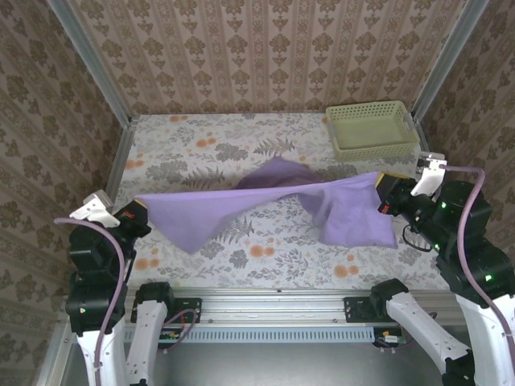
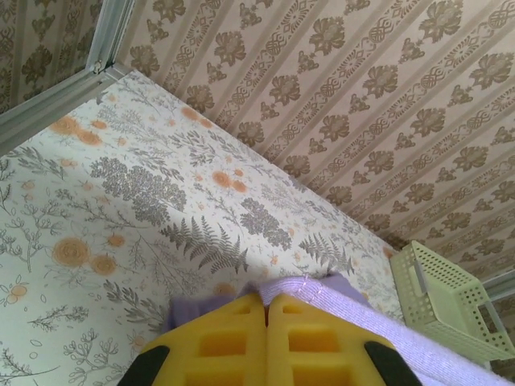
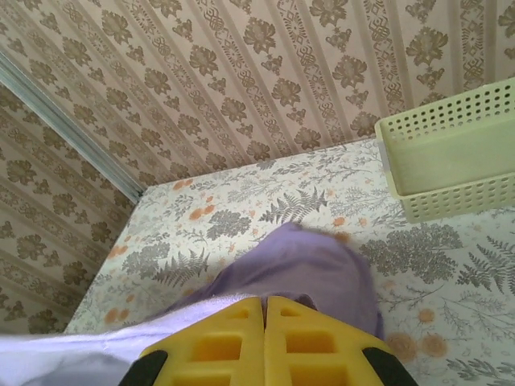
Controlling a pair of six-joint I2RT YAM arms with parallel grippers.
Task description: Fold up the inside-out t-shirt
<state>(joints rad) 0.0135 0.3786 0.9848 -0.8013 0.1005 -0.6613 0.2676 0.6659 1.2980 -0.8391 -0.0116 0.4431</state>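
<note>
**Clerk:** Entry one, the inside-out t-shirt (image 1: pixel 265 211)?

**Checker:** Lavender, plain, thin fabric. From overhead it spans the middle of the floral table (image 1: pixel 201 149) from 8 o'clock to 3 o'clock. Its upper edge is lifted and pulled into a taut band. A bunched fold sits toward 12 o'clock of centre, and a wider flap hangs down at 4 o'clock.

**Clerk:** Entry two, the left gripper (image 1: pixel 135 212)?

**Checker:** At 8 o'clock. Yellow jaws are pressed flat together, pinching one end of the shirt. A stitched hem runs out from their tips in the left wrist view.

**Clerk:** Entry three, the right gripper (image 1: pixel 385 190)?

**Checker:** At 3 o'clock. Jaws are closed flush on the opposite end of the shirt, and purple cloth spreads out beyond and beneath them in the right wrist view.

**Clerk:** Sundries?

**Checker:** One pale green mesh basket (image 1: pixel 372 129), at 1 o'clock in the far corner, upright and apart from the shirt.
</note>
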